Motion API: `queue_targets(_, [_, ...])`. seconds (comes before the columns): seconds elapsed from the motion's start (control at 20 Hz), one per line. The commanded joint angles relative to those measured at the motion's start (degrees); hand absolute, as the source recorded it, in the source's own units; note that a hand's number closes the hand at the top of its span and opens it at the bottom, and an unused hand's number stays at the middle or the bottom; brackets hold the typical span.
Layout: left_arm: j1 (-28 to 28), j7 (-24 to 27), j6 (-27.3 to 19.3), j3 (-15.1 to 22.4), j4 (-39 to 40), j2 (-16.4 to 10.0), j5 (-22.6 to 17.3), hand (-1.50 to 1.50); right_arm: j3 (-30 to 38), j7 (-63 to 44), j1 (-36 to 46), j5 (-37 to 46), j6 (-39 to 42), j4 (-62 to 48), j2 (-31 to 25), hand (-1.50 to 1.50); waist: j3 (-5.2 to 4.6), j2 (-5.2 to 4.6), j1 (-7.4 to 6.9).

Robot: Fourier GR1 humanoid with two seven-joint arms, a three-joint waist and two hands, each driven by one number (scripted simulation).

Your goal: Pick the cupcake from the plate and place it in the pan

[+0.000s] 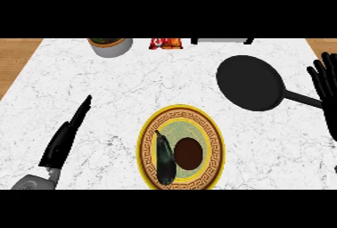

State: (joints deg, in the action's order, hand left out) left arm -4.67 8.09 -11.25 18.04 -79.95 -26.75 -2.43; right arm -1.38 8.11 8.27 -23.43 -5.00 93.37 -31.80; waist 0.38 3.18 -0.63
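Cupcake on plate, lower centre, just beside eggplant. Pan upper right. Both hands empty, fingers straight: right hand right edge, left hand lower left. Risks: grasp nudges eggplant; right hand bumps pan handle.

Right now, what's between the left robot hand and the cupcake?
Head view: a long dark vegetable on the plate, right beside the cupcake. From there to the left robot hand, only bare counter.
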Motion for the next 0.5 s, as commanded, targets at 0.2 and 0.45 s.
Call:
queue_targets(0.2, [-2.7,-5.4,4.7,1.4,-2.2,9.7,-10.0,0.00,-21.1,-5.8,12.7,17.1,4.0,5.6,-1.2,1.50,-1.08,-3.86,-4.63])
queue_targets(0.45, [-1.6,-10.0,7.1,1.9,-1.8,14.0,-16.5,0.00,-28.0,-7.0,18.8,39.8,-4.7,4.1,-1.8,-1.50,-0.71,-3.66,-3.49])
